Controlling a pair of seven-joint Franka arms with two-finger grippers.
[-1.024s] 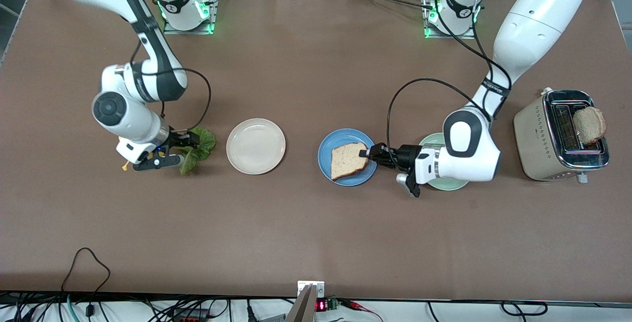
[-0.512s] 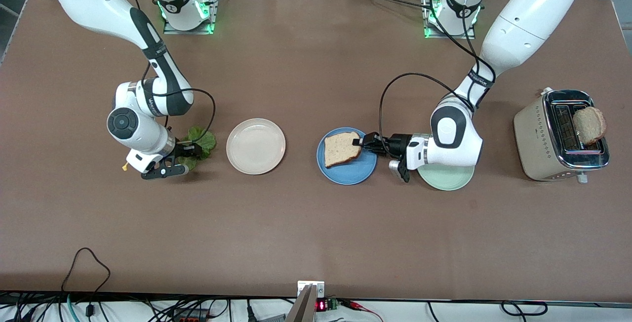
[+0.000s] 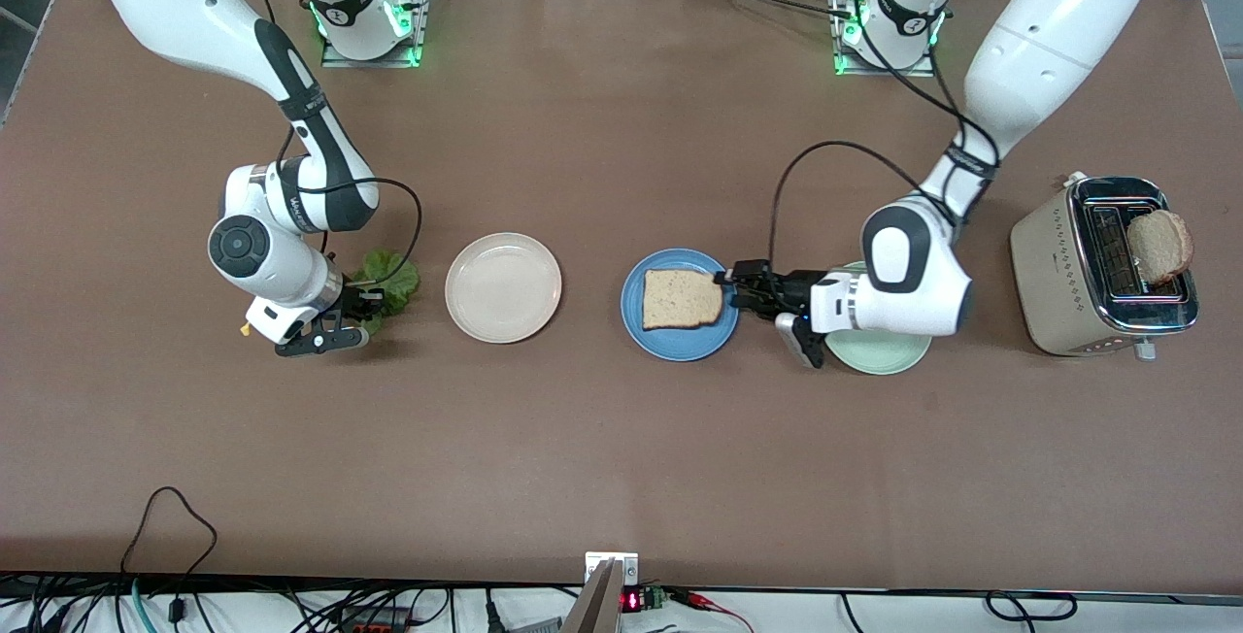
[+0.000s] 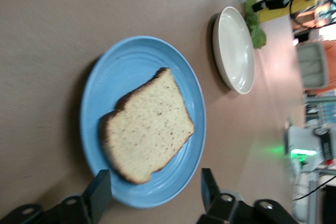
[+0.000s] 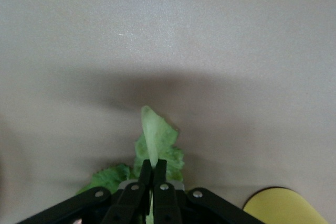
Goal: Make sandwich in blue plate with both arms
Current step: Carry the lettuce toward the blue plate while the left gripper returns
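The blue plate (image 3: 649,334) sits mid-table with one toasted bread slice (image 3: 683,300) lying flat on it. My left gripper (image 3: 730,288) is open and empty at the plate's rim on the side toward the left arm's end. In the left wrist view its fingers (image 4: 100,195) stand wide apart with nothing between them, higher than the plate (image 4: 131,61) and short of the slice (image 4: 147,132). My right gripper (image 3: 367,301) is shut on a crinkled green lettuce leaf (image 3: 390,276), low over the table beside the cream plate. The leaf (image 5: 156,136) sticks out past the shut gripper (image 5: 153,165).
A cream-white plate (image 3: 503,286) lies between the lettuce and the blue plate. A mint-green plate (image 3: 879,353) lies partly under the left arm. A toaster (image 3: 1058,269) with a second bread slice (image 3: 1159,245) in it stands at the left arm's end. A yellow object (image 5: 281,208) shows by the right gripper.
My left gripper has let go of the bread slice, which now lies flat on the blue plate, and has drawn back to the rim. My right gripper has moved down and closed on the lettuce.
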